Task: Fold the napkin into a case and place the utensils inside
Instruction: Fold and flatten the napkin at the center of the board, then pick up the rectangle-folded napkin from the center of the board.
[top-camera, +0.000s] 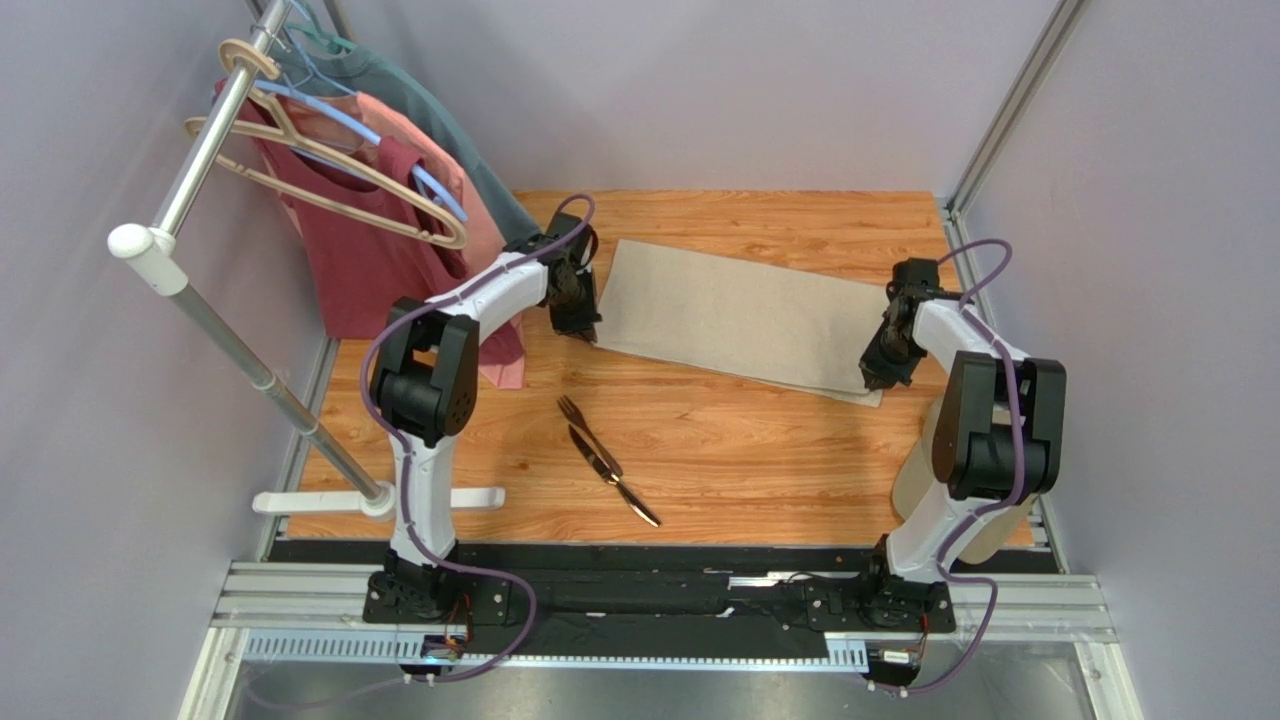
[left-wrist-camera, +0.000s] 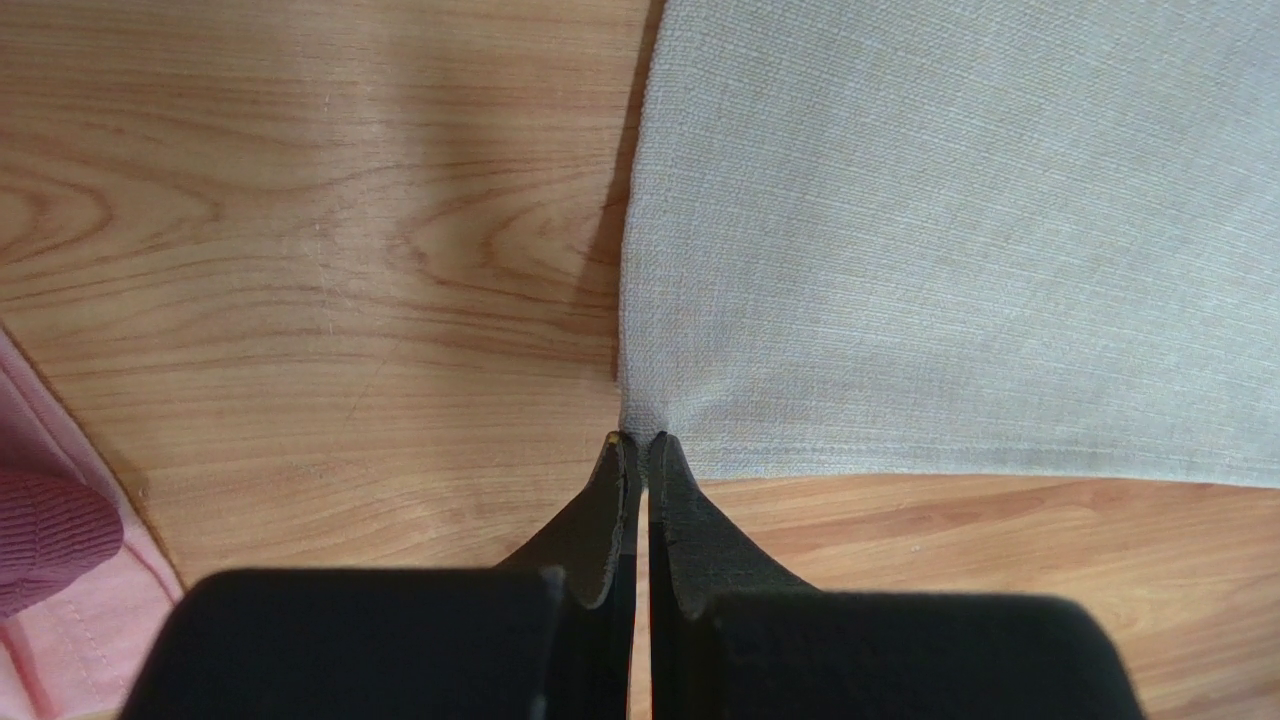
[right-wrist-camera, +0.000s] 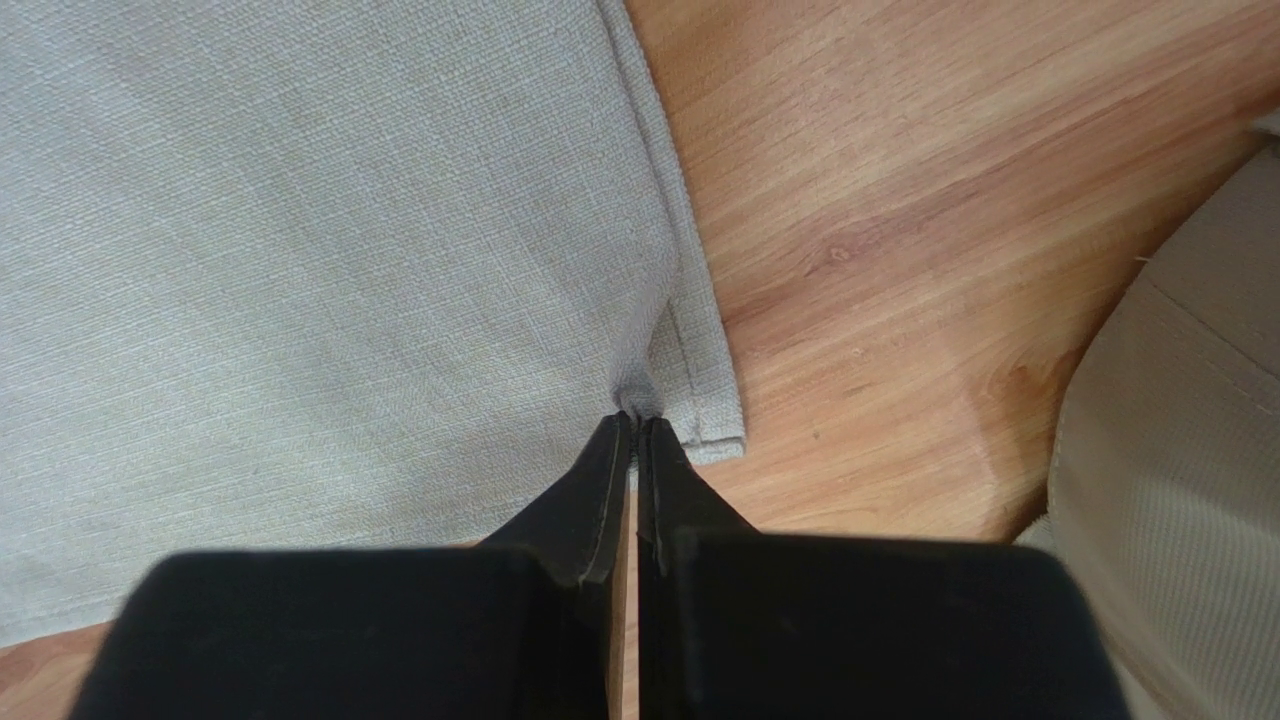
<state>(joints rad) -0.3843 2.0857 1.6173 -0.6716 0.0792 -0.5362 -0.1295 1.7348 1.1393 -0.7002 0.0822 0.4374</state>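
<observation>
The beige-tan napkin (top-camera: 736, 318) lies flat as a long folded rectangle across the far half of the table. My left gripper (top-camera: 580, 333) is shut on its near left corner; in the left wrist view the fingertips (left-wrist-camera: 643, 444) pinch the cloth (left-wrist-camera: 962, 225) at the corner. My right gripper (top-camera: 878, 378) is shut on its near right corner, where the cloth (right-wrist-camera: 331, 255) puckers at the fingertips (right-wrist-camera: 633, 422). The dark fork (top-camera: 586, 428) and knife (top-camera: 613, 476) lie together on the wood nearer me, pointing diagonally.
A clothes rack (top-camera: 226, 323) with red and pink shirts (top-camera: 361, 225) on hangers stands at the left, the shirt hem (left-wrist-camera: 60, 555) near my left gripper. A tan cap (right-wrist-camera: 1187, 465) sits at the table's right edge by the right arm.
</observation>
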